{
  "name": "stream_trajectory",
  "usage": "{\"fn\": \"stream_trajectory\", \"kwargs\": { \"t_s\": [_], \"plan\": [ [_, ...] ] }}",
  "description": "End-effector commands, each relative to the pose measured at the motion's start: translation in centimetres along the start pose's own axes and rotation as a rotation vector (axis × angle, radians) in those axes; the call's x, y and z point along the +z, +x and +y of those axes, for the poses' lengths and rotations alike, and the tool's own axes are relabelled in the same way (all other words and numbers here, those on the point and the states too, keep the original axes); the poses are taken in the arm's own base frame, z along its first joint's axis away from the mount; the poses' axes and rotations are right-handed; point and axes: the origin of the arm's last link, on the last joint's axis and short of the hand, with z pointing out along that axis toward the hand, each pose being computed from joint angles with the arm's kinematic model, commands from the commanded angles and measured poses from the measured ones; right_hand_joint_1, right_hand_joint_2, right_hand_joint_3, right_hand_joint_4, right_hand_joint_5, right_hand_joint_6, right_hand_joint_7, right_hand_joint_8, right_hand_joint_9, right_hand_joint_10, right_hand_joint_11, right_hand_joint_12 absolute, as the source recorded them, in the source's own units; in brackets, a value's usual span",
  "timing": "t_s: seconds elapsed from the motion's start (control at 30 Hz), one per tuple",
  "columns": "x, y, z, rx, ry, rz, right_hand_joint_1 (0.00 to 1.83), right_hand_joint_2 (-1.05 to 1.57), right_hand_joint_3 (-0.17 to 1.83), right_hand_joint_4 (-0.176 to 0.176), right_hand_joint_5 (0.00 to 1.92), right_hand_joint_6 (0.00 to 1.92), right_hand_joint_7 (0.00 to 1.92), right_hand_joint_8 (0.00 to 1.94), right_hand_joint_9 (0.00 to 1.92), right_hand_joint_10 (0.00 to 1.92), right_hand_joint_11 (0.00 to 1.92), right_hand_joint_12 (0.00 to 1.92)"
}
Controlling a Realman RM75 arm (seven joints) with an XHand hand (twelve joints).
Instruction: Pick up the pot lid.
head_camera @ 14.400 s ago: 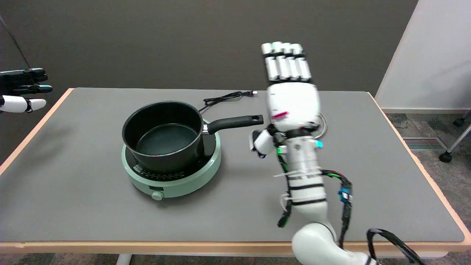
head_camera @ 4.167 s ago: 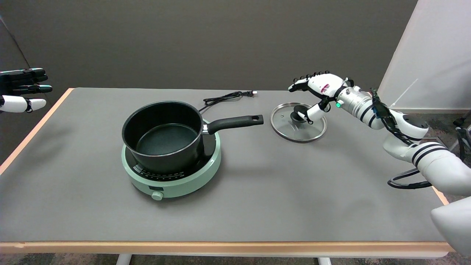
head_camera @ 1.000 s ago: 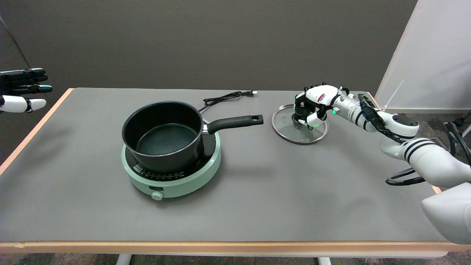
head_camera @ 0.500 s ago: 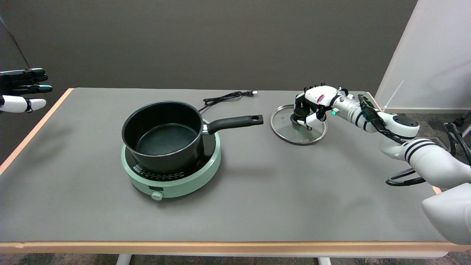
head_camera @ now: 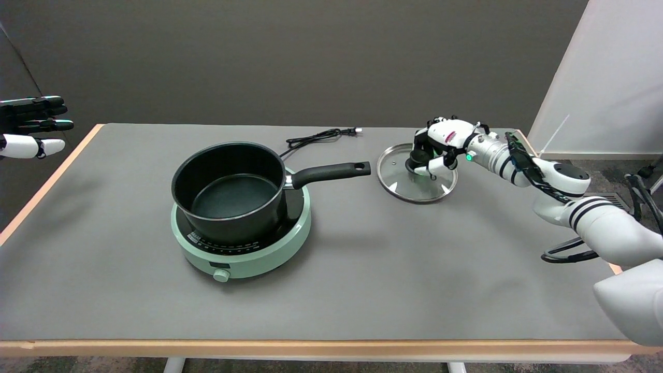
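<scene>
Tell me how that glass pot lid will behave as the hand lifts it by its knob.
The pot lid looks like rigid glass with a metal rim, so probably stiff but breakable if dropped. Held only at its black knob by the right hand, the wide disc may tilt or swing.

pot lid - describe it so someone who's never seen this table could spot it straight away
On the grey table, look right of the black pot on the green cooker, past its handle tip. The pot lid is a clear glass disc with a metal rim, its black knob gripped by the right hand.
</scene>
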Motion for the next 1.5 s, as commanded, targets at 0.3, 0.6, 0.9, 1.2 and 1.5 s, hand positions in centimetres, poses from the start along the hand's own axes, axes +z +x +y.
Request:
{"fn": "stream_trajectory", "kwargs": {
  "t_s": [0.3, 0.6, 0.9, 1.2, 1.5],
  "plan": [
    [-0.2, 2.5, -1.6, 0.128, 0.070, 0.135, 1.20, 1.20, 0.06, -0.120, 0.65, 1.34, 0.88, 1.34, 0.76, 1.70, 0.14, 1.88],
    [-0.6, 2.4, -0.9, 0.212, 0.047, 0.166, 1.20, 1.20, 0.06, -0.123, 0.65, 1.34, 0.89, 1.34, 0.77, 1.71, 0.14, 1.89],
    [-1.2, 5.2, -1.4, 0.359, 0.105, 0.304, 1.20, 1.19, 0.08, -0.123, 0.66, 1.32, 0.89, 1.33, 0.79, 1.71, 0.19, 1.92],
    [-1.8, 10.1, -4.1, 0.366, 0.237, 0.443, 1.21, 1.17, 0.10, -0.128, 0.67, 1.30, 0.91, 1.32, 0.79, 1.70, 0.22, 1.92],
    [-2.2, 13.5, -6.2, 0.419, 0.330, 0.514, 1.21, 1.15, 0.12, -0.131, 0.69, 1.28, 0.91, 1.30, 0.80, 1.68, 0.21, 1.92]
  ]
}}
